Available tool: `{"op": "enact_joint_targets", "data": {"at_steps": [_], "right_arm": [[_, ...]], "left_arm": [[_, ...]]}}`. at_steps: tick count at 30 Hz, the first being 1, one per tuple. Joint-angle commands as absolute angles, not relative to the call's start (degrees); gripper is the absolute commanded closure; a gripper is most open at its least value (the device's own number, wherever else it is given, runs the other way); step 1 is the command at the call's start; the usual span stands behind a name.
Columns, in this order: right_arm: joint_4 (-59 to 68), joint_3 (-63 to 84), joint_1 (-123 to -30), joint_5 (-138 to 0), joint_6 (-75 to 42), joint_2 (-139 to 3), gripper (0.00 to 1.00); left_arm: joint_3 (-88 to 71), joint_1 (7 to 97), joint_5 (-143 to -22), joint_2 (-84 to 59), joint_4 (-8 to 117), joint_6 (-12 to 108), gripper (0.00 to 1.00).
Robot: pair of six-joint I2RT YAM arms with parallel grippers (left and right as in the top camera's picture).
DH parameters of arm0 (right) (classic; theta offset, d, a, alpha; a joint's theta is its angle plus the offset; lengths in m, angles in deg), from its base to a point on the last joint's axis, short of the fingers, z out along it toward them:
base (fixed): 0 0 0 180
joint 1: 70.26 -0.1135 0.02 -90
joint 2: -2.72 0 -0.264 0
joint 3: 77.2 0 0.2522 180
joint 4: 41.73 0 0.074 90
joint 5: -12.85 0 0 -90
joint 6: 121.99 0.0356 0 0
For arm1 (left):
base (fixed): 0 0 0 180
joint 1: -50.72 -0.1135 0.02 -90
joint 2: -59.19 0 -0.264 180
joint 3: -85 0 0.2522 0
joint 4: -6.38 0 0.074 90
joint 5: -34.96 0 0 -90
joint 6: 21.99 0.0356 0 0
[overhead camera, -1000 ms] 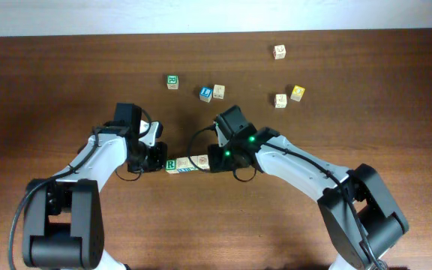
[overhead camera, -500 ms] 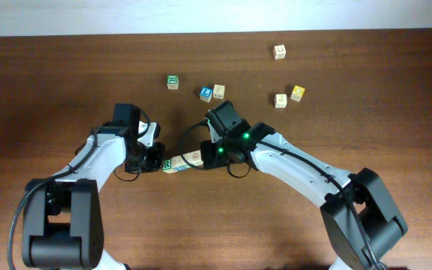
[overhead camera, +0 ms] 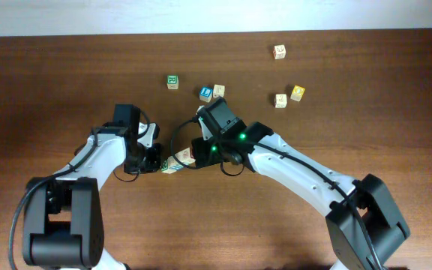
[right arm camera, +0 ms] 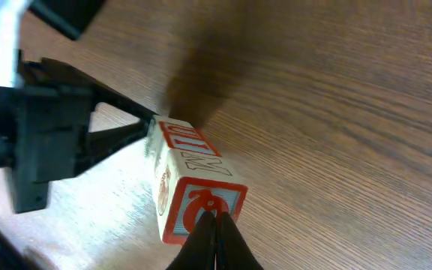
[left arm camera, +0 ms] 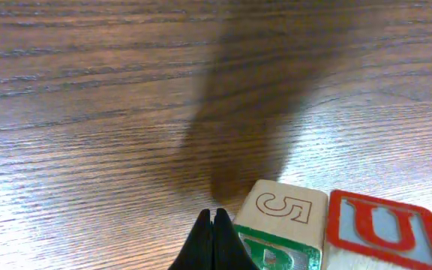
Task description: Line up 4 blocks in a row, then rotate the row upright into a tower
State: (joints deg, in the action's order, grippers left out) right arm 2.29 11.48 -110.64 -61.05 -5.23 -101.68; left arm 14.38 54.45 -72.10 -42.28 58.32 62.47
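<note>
Found the blocks (overhead camera: 175, 161) in a short slanted row left of the table's (overhead camera: 366, 135) centre, set end to end between two claws. Met the green R cube (left arm camera: 280, 229) at the row's 8 o'clock end with the left gripper (left arm camera: 212, 221), clenched and empty. Pressed the orange-red end cube (right arm camera: 193, 199) at 2 o'clock with the right gripper (right arm camera: 214, 225), likewise clenched, grasping nothing. Spotted the blue-faced cube (overhead camera: 205, 94) well apart toward 1 o'clock.
</note>
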Motion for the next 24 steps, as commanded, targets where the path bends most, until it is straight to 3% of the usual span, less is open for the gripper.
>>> {"op": "enact_joint_targets", "data": {"at_steps": [1, 24], "right_arm": [[1.42, 12.72, -113.86, -56.88, -5.6, -101.76, 0.96], [0.28, 12.72, -113.86, -56.85, -4.97, -101.81, 0.96]], "left_arm": [[14.51, 56.0, -81.43, -42.5, 58.54, 62.93, 1.0], [14.51, 56.0, -81.41, -42.5, 59.58, 62.93, 1.0]]}}
